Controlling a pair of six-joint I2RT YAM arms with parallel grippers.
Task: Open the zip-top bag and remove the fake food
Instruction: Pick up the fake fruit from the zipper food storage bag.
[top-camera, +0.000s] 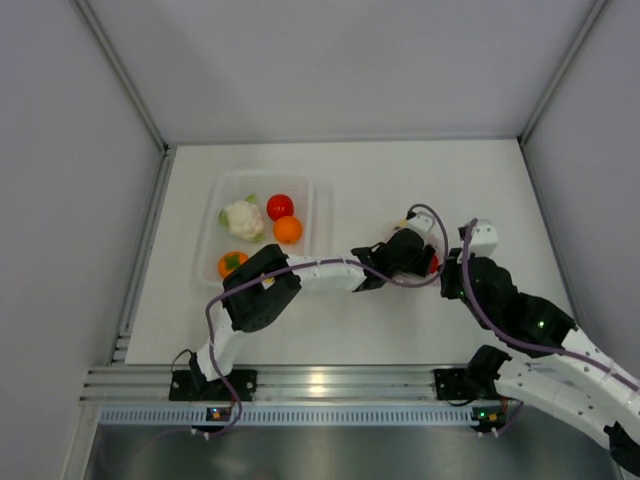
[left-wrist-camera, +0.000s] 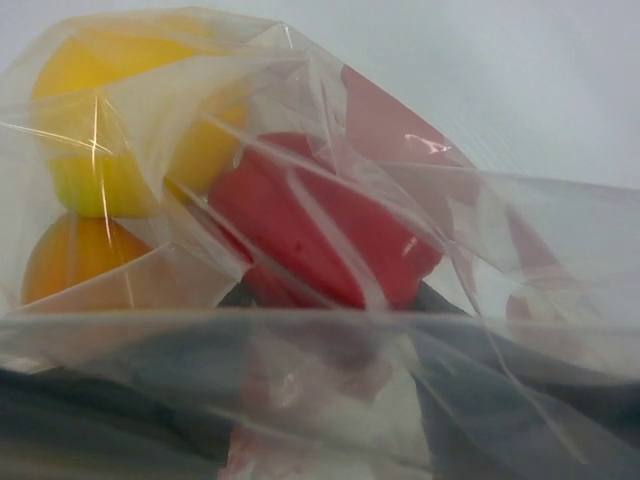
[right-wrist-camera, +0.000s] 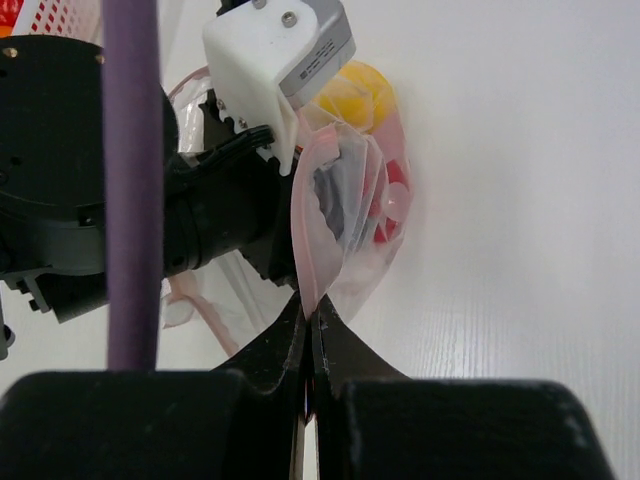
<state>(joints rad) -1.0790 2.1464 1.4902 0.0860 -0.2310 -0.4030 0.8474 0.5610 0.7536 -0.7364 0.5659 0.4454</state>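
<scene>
The zip-top bag (right-wrist-camera: 345, 225) stands on the table at centre right, its pink zip strip pinched upright; it is mostly hidden under the arms in the top view (top-camera: 414, 221). My right gripper (right-wrist-camera: 310, 312) is shut on the bag's mouth edge; it also shows in the top view (top-camera: 452, 266). My left gripper (left-wrist-camera: 335, 305) reaches into the bag, seen through the film, its jaws apart at the near side of a red pepper (left-wrist-camera: 320, 225). A yellow lemon (left-wrist-camera: 120, 120) and an orange (left-wrist-camera: 75, 260) lie beside the pepper in the bag.
A clear rigid tray (top-camera: 213, 215) at the left holds a white cauliflower (top-camera: 242, 216), a red tomato (top-camera: 280, 206), an orange (top-camera: 287, 230) and a persimmon (top-camera: 232, 264). The left arm (top-camera: 310, 272) stretches across the table's middle. Grey walls enclose the table.
</scene>
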